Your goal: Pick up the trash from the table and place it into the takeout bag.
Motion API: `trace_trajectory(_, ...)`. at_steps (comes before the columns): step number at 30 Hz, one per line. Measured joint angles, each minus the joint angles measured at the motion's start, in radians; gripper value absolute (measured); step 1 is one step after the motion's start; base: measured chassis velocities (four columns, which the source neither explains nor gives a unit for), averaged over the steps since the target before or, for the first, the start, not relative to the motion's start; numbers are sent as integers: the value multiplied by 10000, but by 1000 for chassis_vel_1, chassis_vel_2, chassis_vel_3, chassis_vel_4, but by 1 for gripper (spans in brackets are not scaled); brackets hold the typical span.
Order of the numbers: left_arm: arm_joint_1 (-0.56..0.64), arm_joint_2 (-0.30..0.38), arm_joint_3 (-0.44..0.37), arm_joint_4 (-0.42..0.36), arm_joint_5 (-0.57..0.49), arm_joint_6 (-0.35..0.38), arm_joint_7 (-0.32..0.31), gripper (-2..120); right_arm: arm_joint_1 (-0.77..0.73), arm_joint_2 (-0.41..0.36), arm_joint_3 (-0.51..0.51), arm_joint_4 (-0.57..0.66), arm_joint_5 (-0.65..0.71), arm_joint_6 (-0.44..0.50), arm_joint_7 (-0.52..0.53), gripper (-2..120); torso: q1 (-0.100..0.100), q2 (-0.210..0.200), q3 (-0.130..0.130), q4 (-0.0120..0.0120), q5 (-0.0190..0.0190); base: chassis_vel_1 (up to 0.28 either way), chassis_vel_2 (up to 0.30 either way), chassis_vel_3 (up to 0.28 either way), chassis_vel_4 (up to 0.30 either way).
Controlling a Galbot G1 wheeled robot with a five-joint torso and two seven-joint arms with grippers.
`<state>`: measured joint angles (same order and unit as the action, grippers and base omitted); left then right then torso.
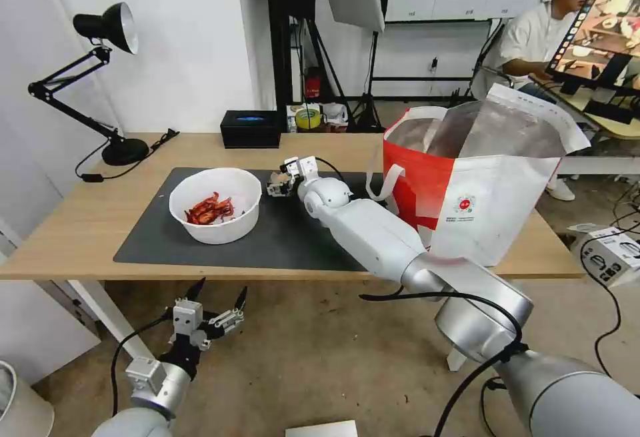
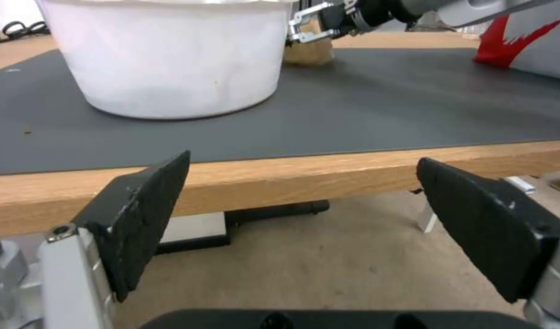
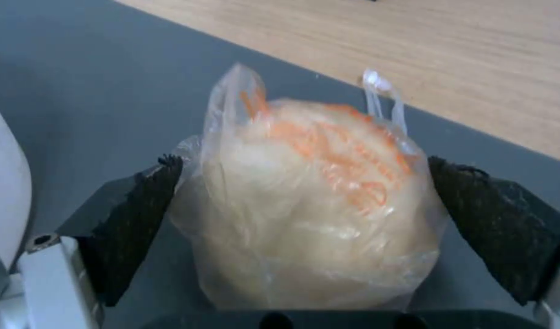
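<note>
Bagged beige lump (image 3: 304, 205): clear wrapper with orange print, resting on dark grey mat (image 1: 287, 237) just beside white bowl (image 1: 215, 205) of red shell scraps. Right gripper (image 3: 304, 219): straddling lump, pads (image 3: 140, 219) spread at either flank, apparently not yet clamped; placed for a side pinch. Takeout bag (image 1: 467, 197): upright at table's (image 1: 80, 223) right end, mouth gaping, ready for drop-in. Left gripper (image 1: 217, 297): parked below table edge, fingers apart, empty.
</note>
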<state>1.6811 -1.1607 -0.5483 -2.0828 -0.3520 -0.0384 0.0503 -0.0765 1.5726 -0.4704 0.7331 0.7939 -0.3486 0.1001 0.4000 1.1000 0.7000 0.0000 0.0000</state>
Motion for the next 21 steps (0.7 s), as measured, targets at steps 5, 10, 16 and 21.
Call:
trace_trajectory(5, 13, 34, -38, -7, -21, 0, 0, 100, -7, 0, 0, -24, 19, -18, -117, 84, 0, 0, 0, 0, 0, 0, 0, 0, 0)
trace_trajectory(10, 28, 49, -50, -53, -30, 0, -5, 100, -35, -3, 19, -66, 73, -37, -128, 65, 0, 0, 0, 0, 0, 0, 0, 0, 0)
trace_trajectory(16, 37, 50, -61, -62, -29, 2, -14, 100, -128, -13, 61, 23, 105, -73, -58, 43, 0, 0, 0, 0, 0, 0, 0, 0, 0)
trace_trajectory(21, 102, -15, -43, -60, 20, 0, -15, 100, -352, -71, 230, 429, 232, -29, 162, 25, 0, 0, 0, 2, 0, 0, 0, 0, 0)
